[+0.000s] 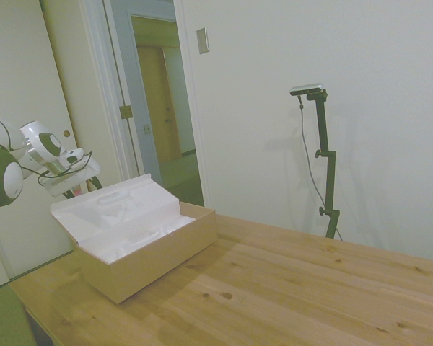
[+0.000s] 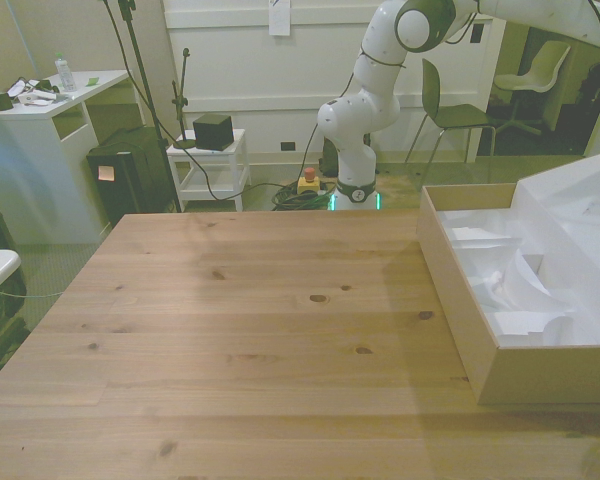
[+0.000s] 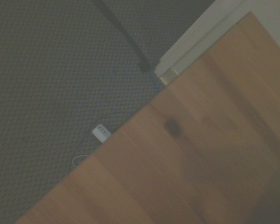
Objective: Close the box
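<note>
The box (image 1: 155,256) is a long tan cardboard one standing at the table's left end in the side view, and at the front view's right (image 2: 460,300). Its white-lined inside is open to view. The hinged lid (image 1: 115,205) stands up and leans back, its white moulded inner face showing; it also shows in the front view (image 2: 580,205). My gripper (image 1: 78,186) hangs just behind the lid's upper edge, partly hidden by it. The wrist view shows only bare table (image 3: 210,154) and floor, no box.
The wooden table (image 1: 289,288) stretches wide to the right of the box. Past the table edge in the wrist view lie dark carpet and a small white device (image 3: 101,132). Behind the table stand a white desk (image 2: 40,130), a small shelf and a chair (image 2: 460,110).
</note>
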`<action>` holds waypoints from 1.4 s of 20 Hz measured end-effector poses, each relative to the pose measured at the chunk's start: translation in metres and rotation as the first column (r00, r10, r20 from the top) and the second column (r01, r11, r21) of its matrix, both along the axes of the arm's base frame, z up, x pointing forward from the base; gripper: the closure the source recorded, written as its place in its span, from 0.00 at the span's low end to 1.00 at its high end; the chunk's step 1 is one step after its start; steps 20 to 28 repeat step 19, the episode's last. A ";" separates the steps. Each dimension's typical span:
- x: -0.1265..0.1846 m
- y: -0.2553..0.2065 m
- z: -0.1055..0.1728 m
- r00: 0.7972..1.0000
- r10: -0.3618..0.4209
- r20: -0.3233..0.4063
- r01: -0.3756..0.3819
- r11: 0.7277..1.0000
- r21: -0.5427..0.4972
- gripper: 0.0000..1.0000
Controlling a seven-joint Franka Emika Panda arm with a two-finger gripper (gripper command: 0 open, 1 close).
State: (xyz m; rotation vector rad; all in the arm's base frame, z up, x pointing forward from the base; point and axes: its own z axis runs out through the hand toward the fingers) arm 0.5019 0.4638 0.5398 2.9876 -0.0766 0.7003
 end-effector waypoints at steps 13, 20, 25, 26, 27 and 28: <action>0.010 -0.328 0.003 0.908 -0.406 -0.100 0.414 0.906 0.085 0.00; -0.059 -0.469 -0.019 0.850 -0.505 -0.151 0.526 0.829 0.188 0.00; -0.059 -0.469 -0.019 0.850 -0.505 -0.151 0.526 0.829 0.188 0.00; -0.059 -0.469 -0.019 0.850 -0.505 -0.151 0.526 0.829 0.188 0.00; -0.059 -0.469 -0.019 0.850 -0.505 -0.151 0.526 0.829 0.188 0.00; -0.059 -0.469 -0.019 0.850 -0.505 -0.151 0.526 0.829 0.188 0.00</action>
